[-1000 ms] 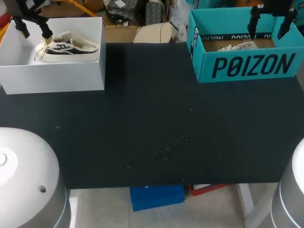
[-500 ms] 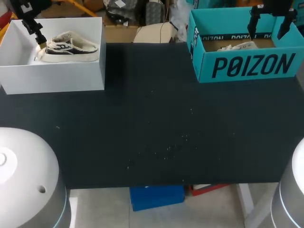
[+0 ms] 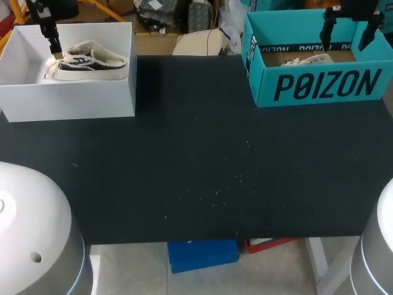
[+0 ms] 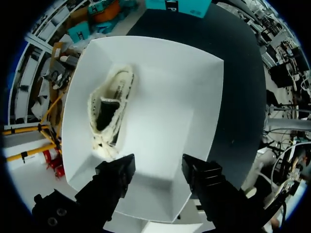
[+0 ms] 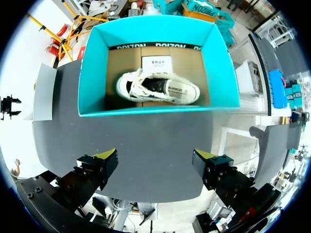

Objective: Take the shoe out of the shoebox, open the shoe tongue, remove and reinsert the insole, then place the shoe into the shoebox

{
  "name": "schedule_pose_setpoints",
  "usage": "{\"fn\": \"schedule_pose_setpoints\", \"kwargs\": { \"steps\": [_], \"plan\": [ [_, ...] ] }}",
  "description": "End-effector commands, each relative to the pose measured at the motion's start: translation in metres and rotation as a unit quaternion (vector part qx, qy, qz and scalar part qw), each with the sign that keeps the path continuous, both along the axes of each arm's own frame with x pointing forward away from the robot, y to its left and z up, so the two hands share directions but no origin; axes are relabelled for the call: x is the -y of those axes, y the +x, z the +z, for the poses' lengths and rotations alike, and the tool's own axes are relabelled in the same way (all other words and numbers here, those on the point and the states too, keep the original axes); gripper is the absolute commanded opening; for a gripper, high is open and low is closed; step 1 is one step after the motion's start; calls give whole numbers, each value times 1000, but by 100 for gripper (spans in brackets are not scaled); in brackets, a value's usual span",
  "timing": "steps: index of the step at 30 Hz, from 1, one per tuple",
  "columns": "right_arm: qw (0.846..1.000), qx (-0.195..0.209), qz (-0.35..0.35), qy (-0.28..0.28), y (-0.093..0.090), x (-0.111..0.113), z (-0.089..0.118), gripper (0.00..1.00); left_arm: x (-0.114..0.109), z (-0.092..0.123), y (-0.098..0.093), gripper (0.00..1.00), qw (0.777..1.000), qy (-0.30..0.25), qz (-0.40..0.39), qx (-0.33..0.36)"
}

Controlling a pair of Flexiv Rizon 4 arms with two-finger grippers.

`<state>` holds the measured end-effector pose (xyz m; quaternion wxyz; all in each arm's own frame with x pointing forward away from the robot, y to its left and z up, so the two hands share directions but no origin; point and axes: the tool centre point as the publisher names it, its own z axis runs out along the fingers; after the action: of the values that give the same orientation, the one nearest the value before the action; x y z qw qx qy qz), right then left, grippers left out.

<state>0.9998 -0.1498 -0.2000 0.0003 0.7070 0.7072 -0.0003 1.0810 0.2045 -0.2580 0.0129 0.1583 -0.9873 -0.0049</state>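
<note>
Jaws on your left gripper (image 4: 158,170) stand partly open, gripping nothing, and their yellow tips are hard to make out. Just ahead of one finger, a cream-and-black shoe (image 4: 111,111) lies in the white shoebox (image 4: 194,97); contact is unclear. Your right gripper (image 5: 156,162) is wide and bare, with a second shoe (image 5: 158,87) ahead in the teal shoebox (image 5: 146,110).
</note>
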Motion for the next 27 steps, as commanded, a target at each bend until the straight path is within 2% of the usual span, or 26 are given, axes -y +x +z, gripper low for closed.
{"fn": "schedule_pose_setpoints", "kwargs": {
  "steps": [1, 9, 15, 19, 22, 27],
  "plan": [
    [1000, 0, 0, 0, 0, 0, 0, 100, -2, -20, 46, 71, 999, -9, -4, -39],
    [1000, 0, 0, 0, 0, 0, 0, 100, 4, -49, 76, 77, 999, -6, -33, -32],
    [1000, 0, 0, 0, 0, 0, 0, 100, 14, -69, 87, 78, 997, 5, -62, -37],
    [1000, 0, 0, 0, 0, 0, 0, 100, 22, -83, 90, 75, 997, 7, -70, -41],
    [1000, 0, 0, 0, 0, 0, 0, 100, 28, -96, 90, 59, 996, 7, -80, -49],
    [1000, 0, 0, 0, 0, 0, 0, 100, 35, -116, 88, 56, 994, 6, -87, -58]
  ]
}}
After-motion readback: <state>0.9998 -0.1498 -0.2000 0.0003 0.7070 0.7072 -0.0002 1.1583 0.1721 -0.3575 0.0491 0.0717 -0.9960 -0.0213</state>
